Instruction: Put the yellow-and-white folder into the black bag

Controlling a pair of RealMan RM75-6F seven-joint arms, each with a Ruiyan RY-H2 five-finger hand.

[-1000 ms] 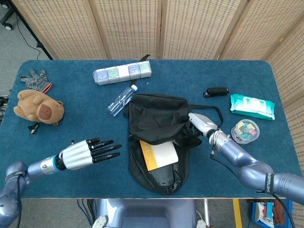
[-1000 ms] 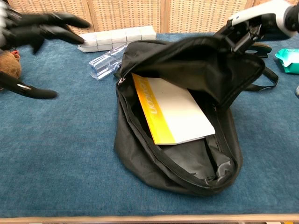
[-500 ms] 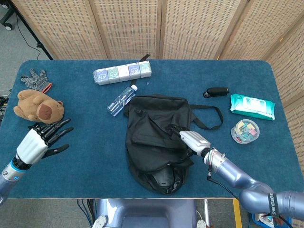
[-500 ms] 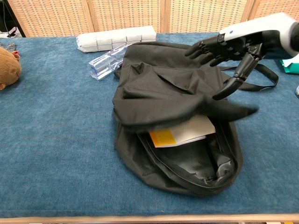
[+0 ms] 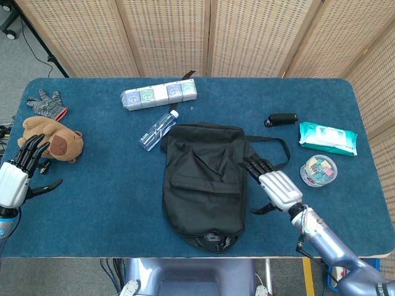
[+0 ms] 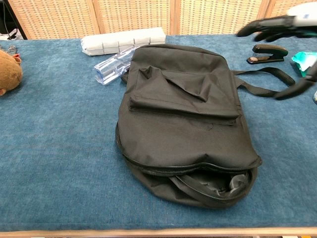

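Observation:
The black bag [image 5: 205, 182] [image 6: 183, 116] lies flat in the middle of the blue table, its front flap down over the opening. The yellow-and-white folder is hidden from both views; only dark lining shows in the unzipped gap at the near end. My right hand [image 5: 274, 184] [image 6: 280, 34] hovers open just right of the bag, fingers spread, holding nothing. My left hand [image 5: 18, 176] is open at the far left edge, near the plush toy, and is out of the chest view.
A brown plush toy [image 5: 50, 137] and a grey glove [image 5: 44, 102] lie at the left. A row of boxes [image 5: 159, 94] and a water bottle [image 5: 158, 129] sit behind the bag. A stapler [image 5: 281, 119], a wipes pack [image 5: 328, 137] and a clip jar [image 5: 318, 170] are on the right.
My right hand let go of the bag's flap, which fell shut over the folder, and drew back to the right. My left hand withdrew to the far left edge.

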